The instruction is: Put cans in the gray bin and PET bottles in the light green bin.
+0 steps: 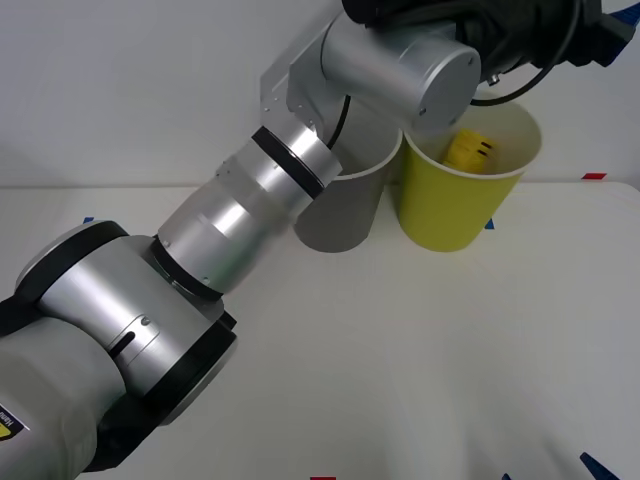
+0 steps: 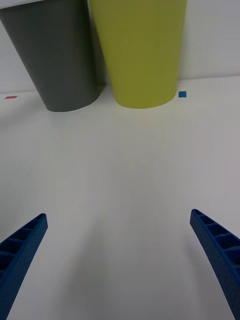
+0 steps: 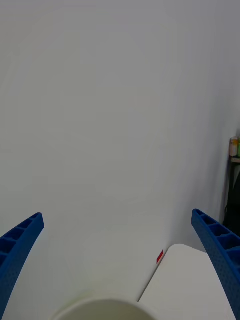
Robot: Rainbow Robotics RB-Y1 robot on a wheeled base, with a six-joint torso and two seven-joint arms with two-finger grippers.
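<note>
Nearest, my left arm (image 1: 240, 215) reaches forward over the bins, its left gripper (image 3: 120, 270) spread, empty, above a white rim. Beyond, the PET bottle (image 1: 468, 150) leans inside the light green bin (image 1: 455, 205), beside the gray bin (image 1: 340, 215). My right gripper (image 2: 120, 260) waits low, fingers apart, facing both.
</note>
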